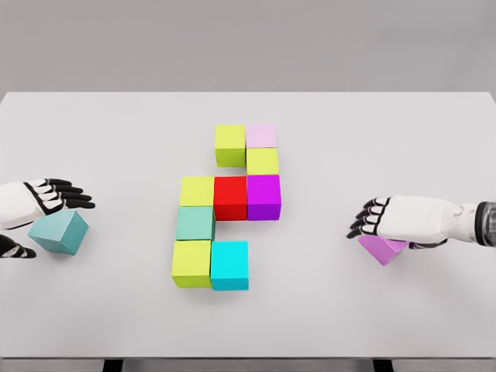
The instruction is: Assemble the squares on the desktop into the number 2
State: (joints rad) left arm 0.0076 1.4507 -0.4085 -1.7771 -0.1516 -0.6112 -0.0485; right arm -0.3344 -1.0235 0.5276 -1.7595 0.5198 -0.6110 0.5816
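Several coloured cubes form a block figure mid-table. A lime cube (229,145) and a pale pink cube (261,136) are on top, with a yellow-green cube (263,161) below the pink. The middle row is yellow (197,191), red (230,198) and purple (263,197). A teal-green cube (194,223) sits under the yellow, and a lime cube (191,263) and a cyan cube (229,265) are at the bottom. My left hand (56,221) is open at the left edge, its fingers stretched over a loose teal cube (62,235). My right hand (387,236) curls over a tilted violet cube (381,249), mostly hidden under the palm.
The white table (116,139) runs wide, its front edge near the picture's bottom. Bare surface lies between each hand and the central figure and behind it. A grey wall stands beyond the far edge.
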